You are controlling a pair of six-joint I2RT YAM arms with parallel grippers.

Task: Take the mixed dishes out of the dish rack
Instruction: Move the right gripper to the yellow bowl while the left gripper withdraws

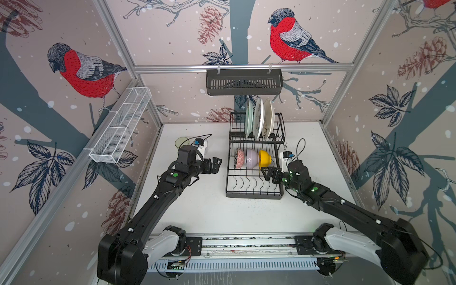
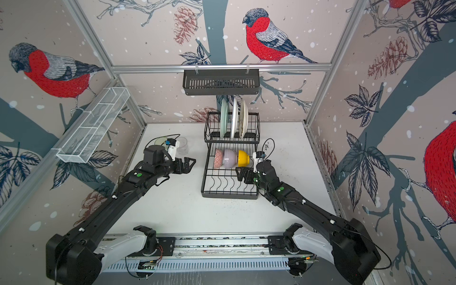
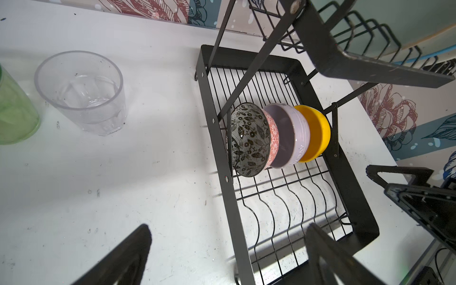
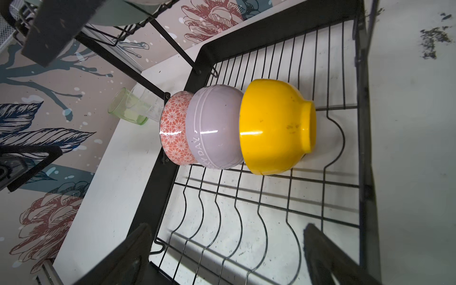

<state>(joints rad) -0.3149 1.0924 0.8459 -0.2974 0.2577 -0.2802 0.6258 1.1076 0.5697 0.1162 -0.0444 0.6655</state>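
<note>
Facing the yellow bowl, the open-jawed right gripper hovers just beside it

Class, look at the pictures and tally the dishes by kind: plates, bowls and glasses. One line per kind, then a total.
Plates: 3, pale green plate, white patterned plate, cream plate
Bowls: 3, pink bowl, lilac bowl, yellow bowl
Glasses: 2, clear glass, green glass
Total: 8

Both top views look down from high; wrist views sit close, sharing the bowls.
</note>
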